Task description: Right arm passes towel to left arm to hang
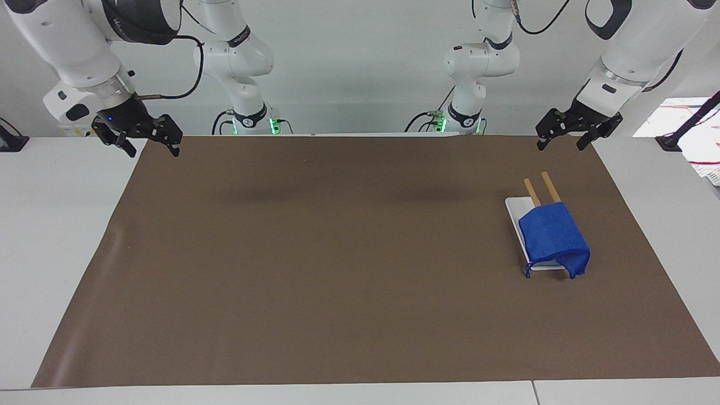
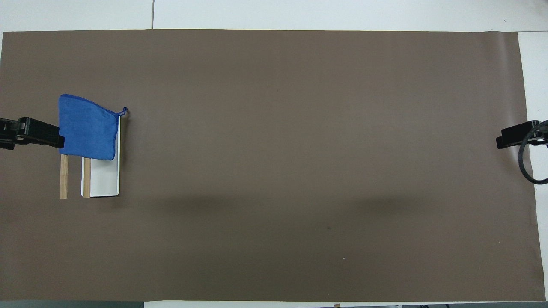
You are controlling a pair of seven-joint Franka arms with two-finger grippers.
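Towel [image 1: 553, 240] is draped over my rack's two wooden bars [image 1: 543, 189], covering their ends farther from the robots; cord loop [image 1: 528, 271] hangs off the corner farthest from the robots. Rack's white base plate [image 2: 104, 179] sits under it on the brown mat [image 1: 337, 253], at the left arm's end of the table. My left gripper [image 1: 565, 138] is up in the air over the mat's end on the left arm's side, about midway between front and back, well apart from the towel, fingers spread, holding nothing. My right gripper [image 1: 147, 143] hangs over the middle of the mat's edge at the right arm's end, fingers spread too, nothing in them. Two slimmer white arms [image 1: 242, 62] with green lights stand between my two.
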